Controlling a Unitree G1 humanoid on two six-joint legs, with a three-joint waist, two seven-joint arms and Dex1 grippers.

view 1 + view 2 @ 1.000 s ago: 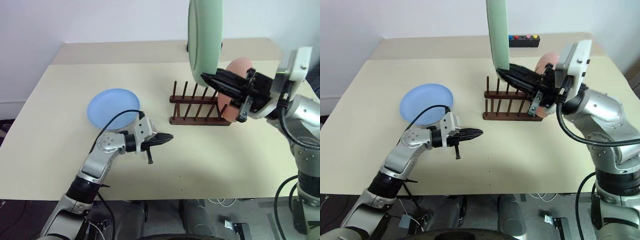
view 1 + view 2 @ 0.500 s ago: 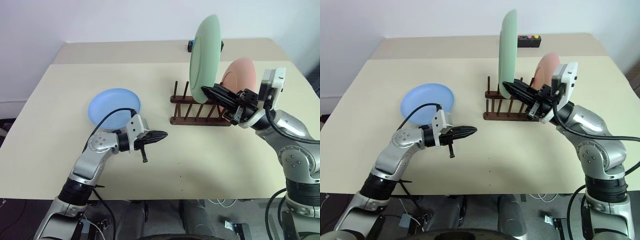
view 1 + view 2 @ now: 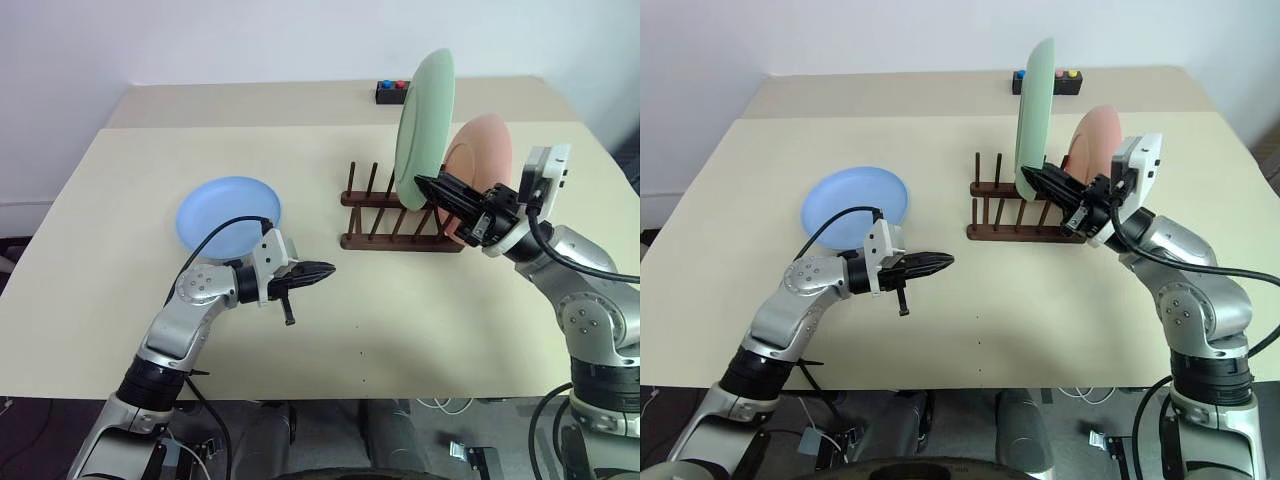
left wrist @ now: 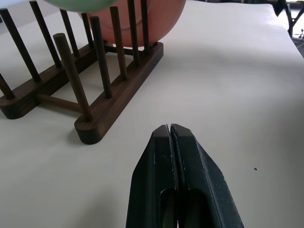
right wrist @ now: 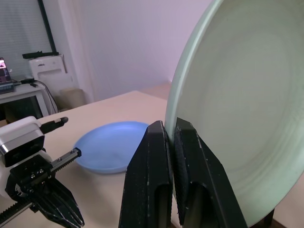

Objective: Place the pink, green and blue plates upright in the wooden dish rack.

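The green plate (image 3: 424,130) stands on its edge above the wooden dish rack (image 3: 398,216), its face turned toward the left edge of the table (image 3: 90,300) and its long axis nearly vertical, leaning a little at the top toward the right side. The right gripper (image 3: 424,186) is clamped on the lower rim of this plate, the two black fingers (image 5: 159,180) pinching the edge between them. The lower rim is at the height of the peg tops, just left of the pink plate (image 3: 480,165); I cannot tell if it already touches the rack. The pink plate stands upright in the slot at the right end of the rack, its face also toward the left. The rack lies with its rails parallel to the far edge of the table, in the right half. The blue plate (image 3: 229,215) lies flat on the table, left of the rack and well apart from it. The left gripper (image 3: 327,270) hovers near the blue plate with the fingers pressed together and holds nothing, pointing toward the rack. Compared with one second ago, the green plate is much lower and more to the right, closer to the pink plate; the left gripper has kept its place. A small black box (image 3: 392,92) with coloured buttons sits near the far edge.
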